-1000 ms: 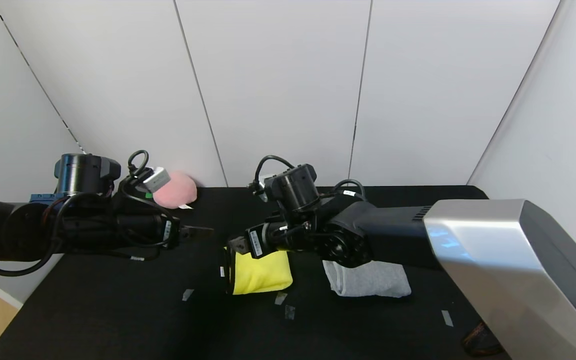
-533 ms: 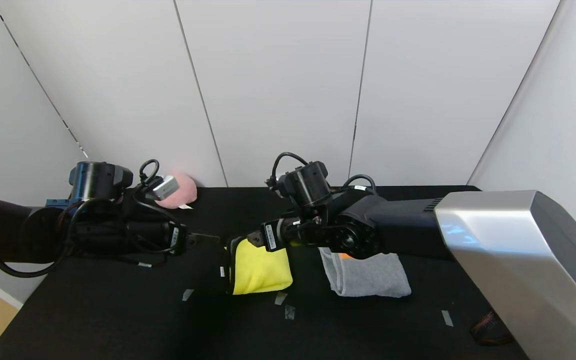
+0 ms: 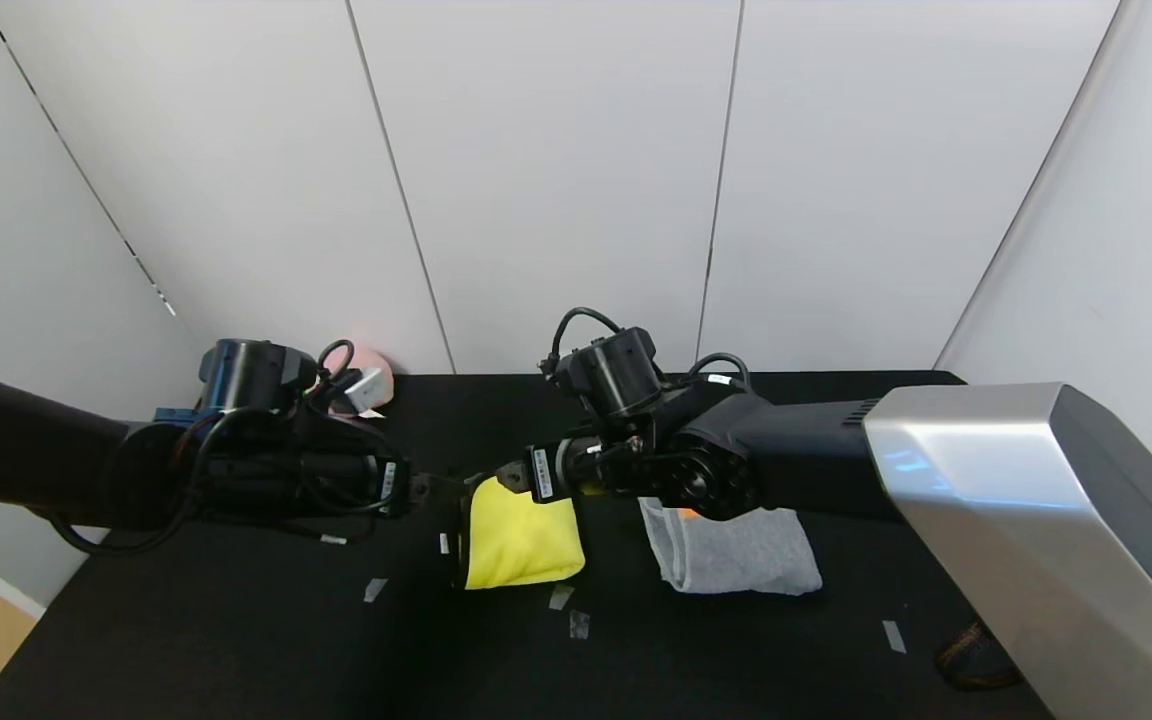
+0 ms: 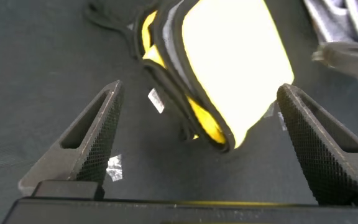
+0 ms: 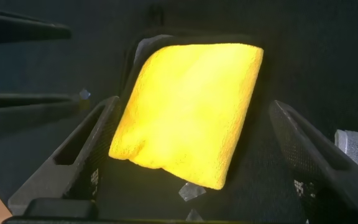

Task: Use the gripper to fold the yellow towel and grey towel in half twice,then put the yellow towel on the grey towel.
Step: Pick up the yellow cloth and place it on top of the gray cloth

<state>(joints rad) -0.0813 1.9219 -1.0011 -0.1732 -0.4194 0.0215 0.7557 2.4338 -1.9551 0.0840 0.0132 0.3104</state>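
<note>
The yellow towel lies folded on the black table, dark edging at its left side. The grey towel lies folded to its right, an orange patch showing at its far end. My left gripper is open, low at the yellow towel's far left corner; in the left wrist view the yellow towel lies between and beyond its open fingers. My right gripper is open just above the towel's far edge; in the right wrist view the yellow towel lies below, between its fingers. Neither holds anything.
A pink plush peach sits at the table's back left, partly behind my left arm. Small tape bits are stuck on the black table. White walls stand close behind.
My left arm has moved right, bringing its gripper up to the yellow towel's left corner. My right gripper shifted slightly right and back, uncovering more of the towel. Both towels stay put.
</note>
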